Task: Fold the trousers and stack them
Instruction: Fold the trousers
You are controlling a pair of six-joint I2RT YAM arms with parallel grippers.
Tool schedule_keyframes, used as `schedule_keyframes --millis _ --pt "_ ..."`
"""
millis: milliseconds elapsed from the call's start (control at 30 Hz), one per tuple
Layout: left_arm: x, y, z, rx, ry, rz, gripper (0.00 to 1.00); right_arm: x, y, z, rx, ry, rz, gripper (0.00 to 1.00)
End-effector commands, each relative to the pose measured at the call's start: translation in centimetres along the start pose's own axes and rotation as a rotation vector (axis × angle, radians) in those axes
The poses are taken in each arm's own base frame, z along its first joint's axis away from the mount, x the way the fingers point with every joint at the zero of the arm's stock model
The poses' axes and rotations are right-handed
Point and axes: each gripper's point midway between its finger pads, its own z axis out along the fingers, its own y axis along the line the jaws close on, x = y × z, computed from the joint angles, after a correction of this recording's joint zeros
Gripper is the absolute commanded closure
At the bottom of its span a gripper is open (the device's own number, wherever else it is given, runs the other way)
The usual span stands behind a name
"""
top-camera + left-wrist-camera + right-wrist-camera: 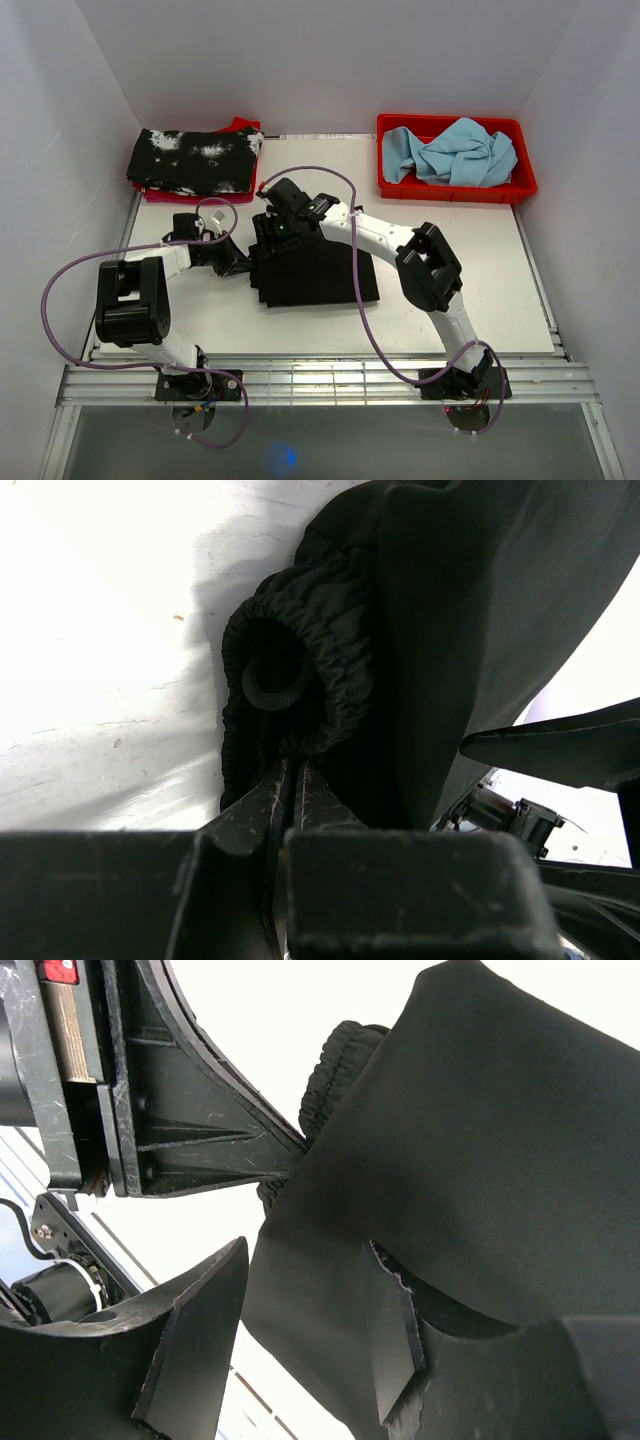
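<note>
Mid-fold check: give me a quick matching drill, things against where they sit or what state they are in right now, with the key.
Things:
1 trousers
2 splotched garment
3 blue cloth
4 left gripper

Places or states:
A in the red bin
B shut on the trousers' edge
C middle of the table
D far-left corner of the table

Pairs: 1-C, 2-D, 3-A, 4-B
</note>
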Motion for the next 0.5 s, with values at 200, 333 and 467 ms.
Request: schedule_keyframes --millis 200,333,467 --pt "-0.7 -1.3 -0.5 0.020 -0.044 0.045 1.00 -0.6 0.6 1.0 -0.001 -0.011 0.019 0.44" --pt "-0.6 -1.1 -0.2 0.017 -0.036 0.046 1.00 -0.8 0.5 1.4 -0.001 -0.012 0.022 0.44" --pt "-0.6 -1.2 0.0 0.019 -0.034 0.045 1.00 -0.6 0.4 1.8 0.002 -0.005 0.023 0.44"
